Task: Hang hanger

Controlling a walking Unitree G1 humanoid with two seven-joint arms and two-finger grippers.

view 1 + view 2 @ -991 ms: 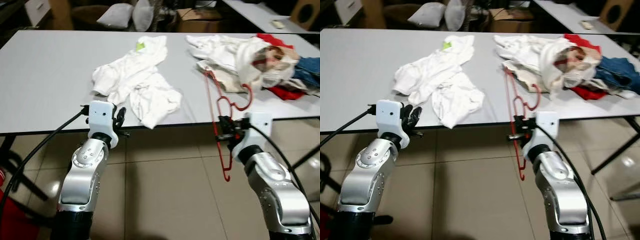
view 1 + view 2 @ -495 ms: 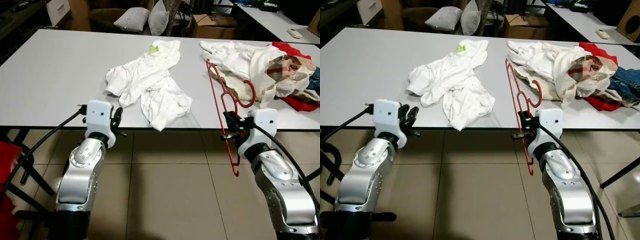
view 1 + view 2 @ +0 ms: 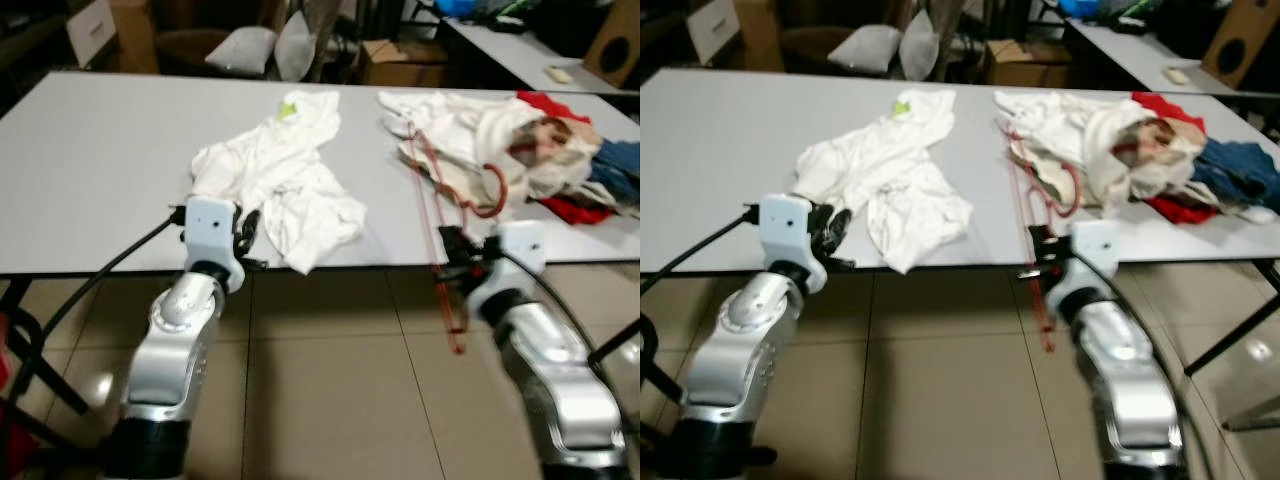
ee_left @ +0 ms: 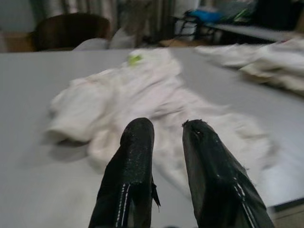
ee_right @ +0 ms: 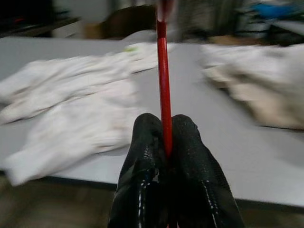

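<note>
Tiled floor (image 3: 330, 400) is seen along the frame bottom. At lower right, the right gripper (image 5: 164, 142) is clamped on a red hanger (image 3: 440, 225), held at the grey table (image 3: 90, 160) edge. At lower left, the left gripper (image 4: 166, 142) is slightly parted, empty. White clothes (image 3: 280, 170) lie centre; a clothes pile (image 3: 520, 140) lies upper right.

table ahead, cloth left and right

the table (image 3: 90, 160) spans the view. a shirt (image 3: 275, 175) lies on its middle, reaching the near edge. a heap of clothes (image 3: 520, 140) sits to the right. left pincer (image 3: 243, 232) at the near edge by the shirt; right pincer (image 3: 452, 262) at the edge, the hanger (image 3: 437, 215) clamped upright between table and floor.
</note>
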